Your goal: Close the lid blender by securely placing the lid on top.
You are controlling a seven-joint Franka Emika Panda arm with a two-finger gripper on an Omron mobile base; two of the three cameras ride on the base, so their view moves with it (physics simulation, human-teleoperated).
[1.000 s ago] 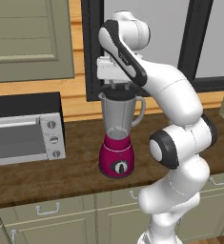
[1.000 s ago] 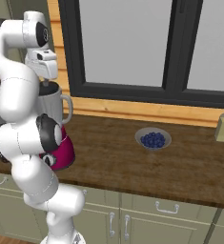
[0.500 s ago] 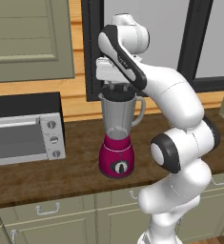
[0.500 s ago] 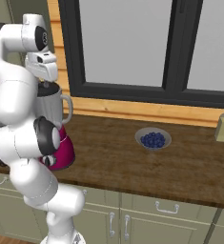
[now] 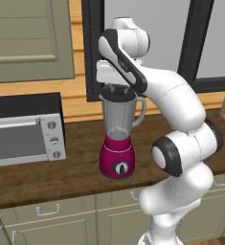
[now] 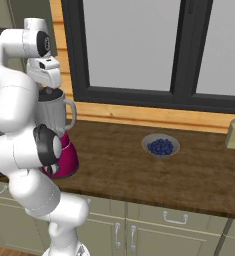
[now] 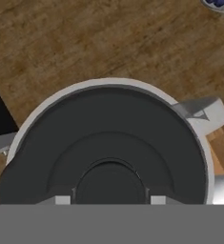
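Since a second ago the gripper (image 5: pixel 117 89) has sunk slightly, jaws clamped on the raised centre of the lid (image 7: pixel 111 147), which now sits directly below them in the mouth of the blender (image 5: pixel 118 136); seating looks nearly complete, release pending.

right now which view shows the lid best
The hand view: the lid sits there face-on, inside the blender rim. The left base view gives a dark edge-on sliver; the right base view a small dark cap.
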